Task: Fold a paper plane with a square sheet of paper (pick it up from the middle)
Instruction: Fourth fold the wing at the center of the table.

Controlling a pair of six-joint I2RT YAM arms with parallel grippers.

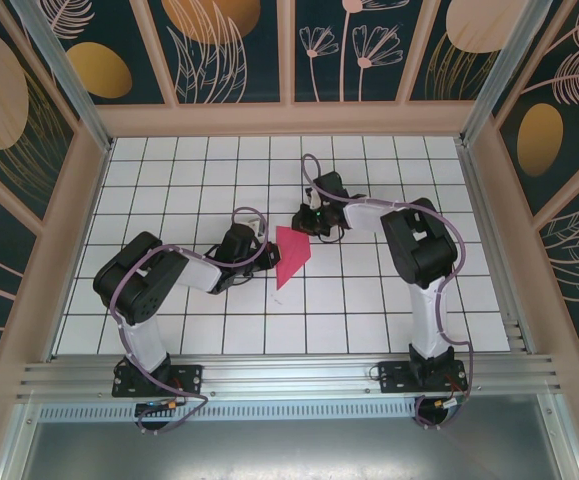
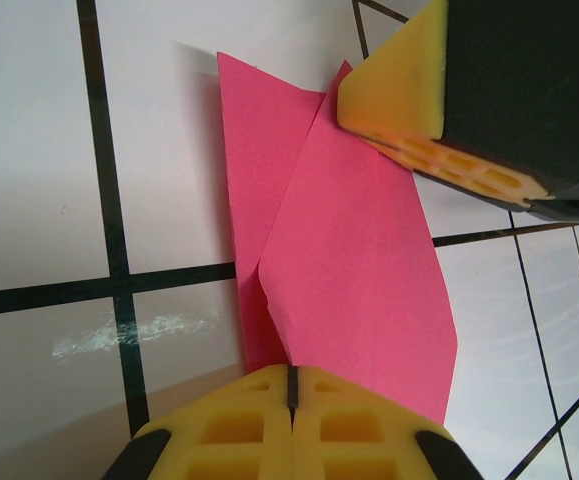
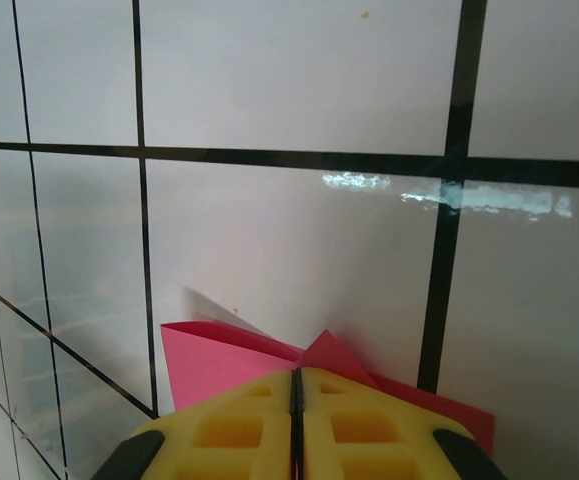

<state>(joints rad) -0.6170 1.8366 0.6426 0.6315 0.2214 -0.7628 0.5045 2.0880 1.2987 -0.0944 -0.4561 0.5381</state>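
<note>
Reaches inward with both arms. Bends the left arm (image 1: 154, 275) low, elbow out to the left, forearm pointing right, with the left gripper (image 1: 257, 248) at its end, yellow pads (image 2: 239, 430) closed on the pink paper. Rises with the right arm (image 1: 424, 250) from its base, then turns left, forearm stretched to the right gripper (image 1: 307, 218), pads there slightly apart. Has both grippers near each other, not touching.
</note>
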